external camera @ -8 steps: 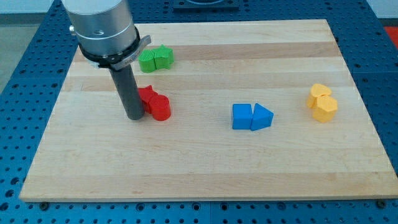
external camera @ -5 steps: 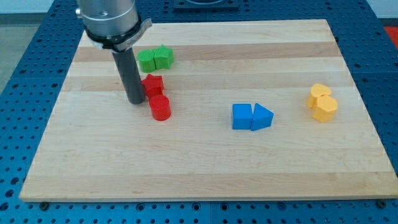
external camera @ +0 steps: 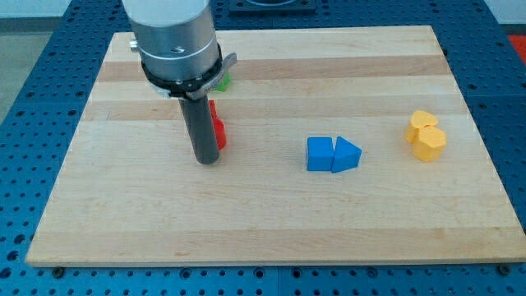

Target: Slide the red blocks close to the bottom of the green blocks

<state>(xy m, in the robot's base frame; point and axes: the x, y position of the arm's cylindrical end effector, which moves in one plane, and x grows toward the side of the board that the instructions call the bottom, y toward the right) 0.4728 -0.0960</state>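
Note:
My tip [external camera: 206, 159] rests on the wooden board, just below and in front of the red blocks. Only a thin strip of red [external camera: 219, 131] shows to the right of the rod, so the two red blocks are mostly hidden and their shapes cannot be made out. The green blocks [external camera: 222, 81] lie above the red ones, near the view's top. The arm's silver body covers them except for a small green edge.
A blue cube [external camera: 320, 154] touches a blue wedge [external camera: 347, 154] at the board's middle right. Two yellow blocks [external camera: 426, 136] sit together near the right edge. The wooden board [external camera: 271, 214] lies on a blue perforated table.
The rod has moved right and down, from the left side of the red blocks to in front of them. It now hides most of the red and green blocks.

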